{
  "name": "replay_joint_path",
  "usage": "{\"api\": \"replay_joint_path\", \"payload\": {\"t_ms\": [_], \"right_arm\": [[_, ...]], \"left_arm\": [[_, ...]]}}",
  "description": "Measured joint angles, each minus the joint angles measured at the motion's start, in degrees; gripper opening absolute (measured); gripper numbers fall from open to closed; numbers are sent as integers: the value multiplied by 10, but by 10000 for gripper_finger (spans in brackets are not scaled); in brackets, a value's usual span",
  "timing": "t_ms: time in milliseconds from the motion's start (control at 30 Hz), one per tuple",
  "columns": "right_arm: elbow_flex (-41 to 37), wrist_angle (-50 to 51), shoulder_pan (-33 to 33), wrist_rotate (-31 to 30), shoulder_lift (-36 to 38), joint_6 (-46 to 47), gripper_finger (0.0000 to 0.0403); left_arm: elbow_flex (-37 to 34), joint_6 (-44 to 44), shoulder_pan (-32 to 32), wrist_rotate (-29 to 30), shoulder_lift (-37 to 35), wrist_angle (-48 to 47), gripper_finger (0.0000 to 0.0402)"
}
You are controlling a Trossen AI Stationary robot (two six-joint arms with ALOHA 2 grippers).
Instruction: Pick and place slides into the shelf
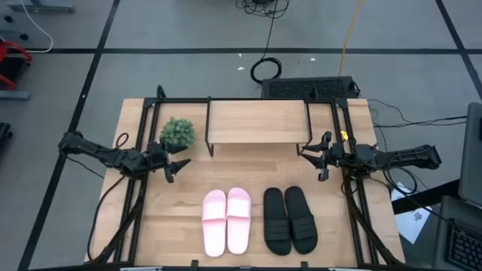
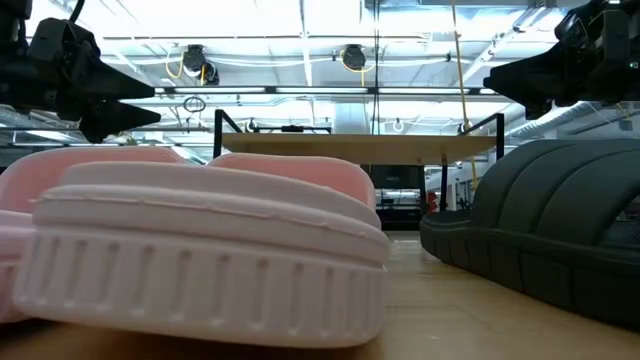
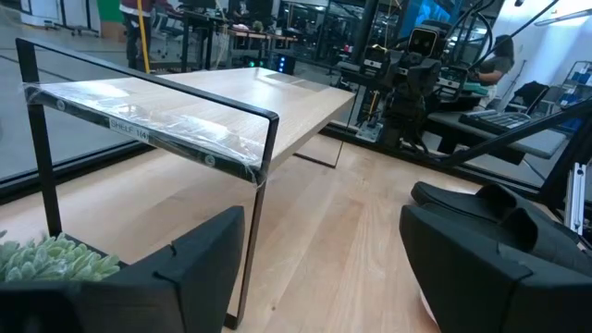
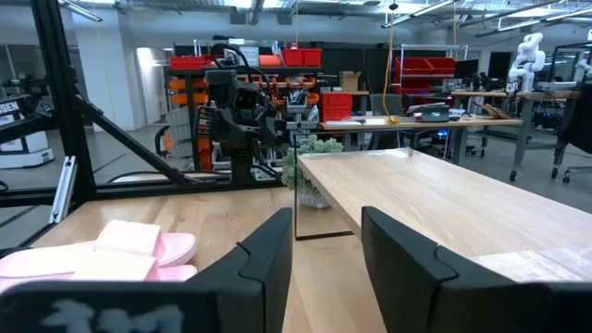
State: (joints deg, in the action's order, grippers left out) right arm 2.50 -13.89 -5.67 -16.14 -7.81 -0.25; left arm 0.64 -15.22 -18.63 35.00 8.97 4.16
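Note:
The light pink pair of slides [image 1: 227,218] and the black pair [image 1: 289,218] lie sole-down, side by side, on the wooden table near its front edge. The shelf [image 1: 257,120], a light wood board on thin black legs, stands at the far middle of the table. My left gripper [image 1: 181,167] hovers open above the table, left of the shelf and beyond the pink pair. My right gripper [image 1: 310,159] hovers open right of the shelf, beyond the black pair. The two grippers point toward each other. Neither has anything between its fingers [image 3: 199,254] [image 4: 268,250].
A small potted green plant [image 1: 177,133] stands just left of the shelf, close to my left gripper. Black frame rails [image 1: 143,113] run along the table's left and right sides. Bare tabletop [image 1: 248,169] lies between the shelf and the slides.

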Motion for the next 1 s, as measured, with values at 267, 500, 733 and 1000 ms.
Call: {"api": "replay_joint_path", "payload": {"t_ms": [267, 500, 733, 1000], "right_arm": [[0, 0, 0, 0, 0, 0, 123], [0, 0, 0, 0, 0, 0, 123], [0, 0, 0, 0, 0, 0, 123], [0, 0, 0, -1, 0, -15, 123]], "left_arm": [[0, 0, 0, 0, 0, 0, 294], [0, 0, 0, 0, 0, 0, 294], [0, 0, 0, 0, 0, 1, 294], [0, 0, 0, 0, 0, 6, 294]]}}
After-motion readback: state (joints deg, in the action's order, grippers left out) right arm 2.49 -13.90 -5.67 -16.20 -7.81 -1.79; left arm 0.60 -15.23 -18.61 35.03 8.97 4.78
